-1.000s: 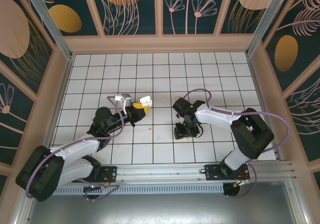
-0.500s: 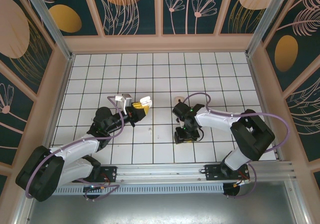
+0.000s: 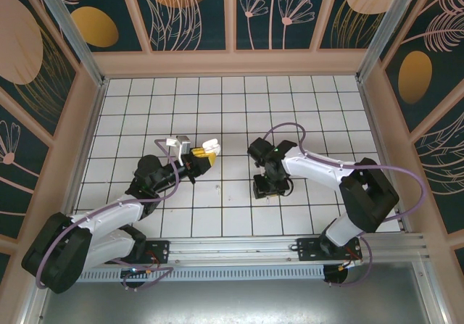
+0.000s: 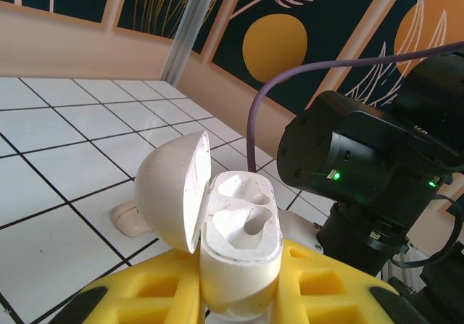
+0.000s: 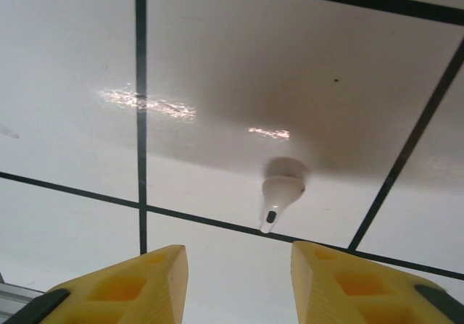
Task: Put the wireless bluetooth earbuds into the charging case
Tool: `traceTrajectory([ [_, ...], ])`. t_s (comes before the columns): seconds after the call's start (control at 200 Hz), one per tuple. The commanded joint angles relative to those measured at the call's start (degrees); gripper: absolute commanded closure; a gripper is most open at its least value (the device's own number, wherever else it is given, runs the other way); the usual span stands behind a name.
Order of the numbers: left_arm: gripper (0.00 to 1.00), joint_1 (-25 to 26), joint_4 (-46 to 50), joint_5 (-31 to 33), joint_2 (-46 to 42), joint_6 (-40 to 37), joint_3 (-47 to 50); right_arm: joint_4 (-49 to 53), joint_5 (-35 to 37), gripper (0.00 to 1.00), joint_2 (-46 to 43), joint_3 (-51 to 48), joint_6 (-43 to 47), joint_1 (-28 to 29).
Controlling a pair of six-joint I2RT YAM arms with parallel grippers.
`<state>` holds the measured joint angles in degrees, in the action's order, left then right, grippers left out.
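Case side: left gripper clenched on the base of the pale cream hinged charging case. Lid swung open, two moulded sockets facing up.

Earbud side: right gripper with yellow fingers parted, grasping nothing, low over the white tiled table. The small white stemmed earbud lies just ahead of the gap, stem toward the fingers, untouched.

Top view gives the spacing: the held case sits well apart from the right gripper, to its left.

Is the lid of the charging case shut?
No, the charging case has its lid swung open, both sockets showing.
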<state>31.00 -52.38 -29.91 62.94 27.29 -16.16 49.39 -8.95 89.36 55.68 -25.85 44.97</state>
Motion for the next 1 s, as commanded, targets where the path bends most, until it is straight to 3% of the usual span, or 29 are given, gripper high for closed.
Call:
traceTrajectory([
  [0.0, 0.79, -0.38, -0.66, -0.14, -1.22, -0.44, -0.1, 2.92, 2.48, 0.59, 2.07, 1.6, 0.43, -0.34],
  [0.991, 0.79, -0.32, 1.12, 0.74, -3.26, -0.65, 0.43, -3.81, 1.64, 0.67, 6.76, -2.95, 1.82, -3.14],
])
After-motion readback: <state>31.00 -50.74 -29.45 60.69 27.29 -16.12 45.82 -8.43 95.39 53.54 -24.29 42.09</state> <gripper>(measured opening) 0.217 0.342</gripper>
